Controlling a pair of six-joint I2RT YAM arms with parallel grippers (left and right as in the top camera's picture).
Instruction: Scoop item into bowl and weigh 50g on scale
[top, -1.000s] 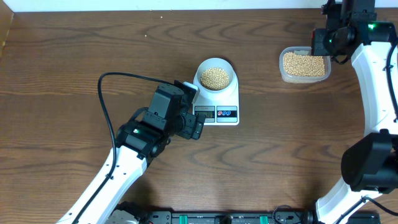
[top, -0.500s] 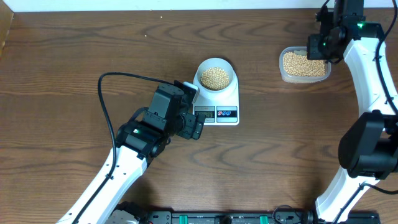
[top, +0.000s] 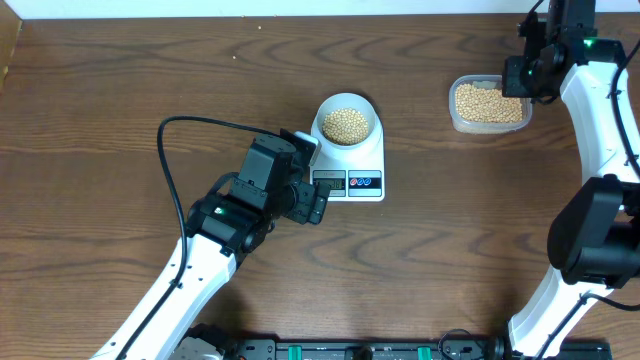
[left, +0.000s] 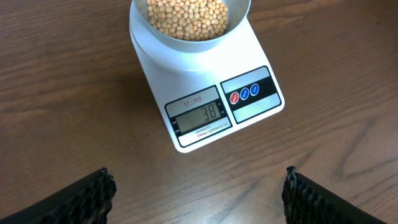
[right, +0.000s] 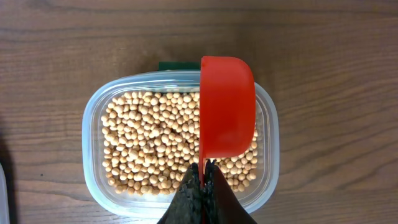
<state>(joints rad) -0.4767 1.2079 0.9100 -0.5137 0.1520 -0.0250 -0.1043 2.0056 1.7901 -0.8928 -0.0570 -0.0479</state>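
A: Two arms. Left end effector (left: 199, 196) is spread wide and empty, hovering over the brown wooden worktop (left: 56, 93) just in front of the flat white rectangular digital scale (left: 199, 81).
B: Readout?
A: The grey LCD (left: 199, 114) shows 38, with "SF-400" printed above it. The small pale blue-white round bowl (left: 186, 45) sits on the scale, holding tan-yellow round beans (left: 186, 15).
B: Short of target, then. Right side?
A: Right end effector (right: 200, 186) is pinching the handle of the red plastic scoop (right: 227, 106), which is over the clear plastic tub (right: 90, 143) of beans. Looks like the top-up step. Next move needs a partial scoop only.
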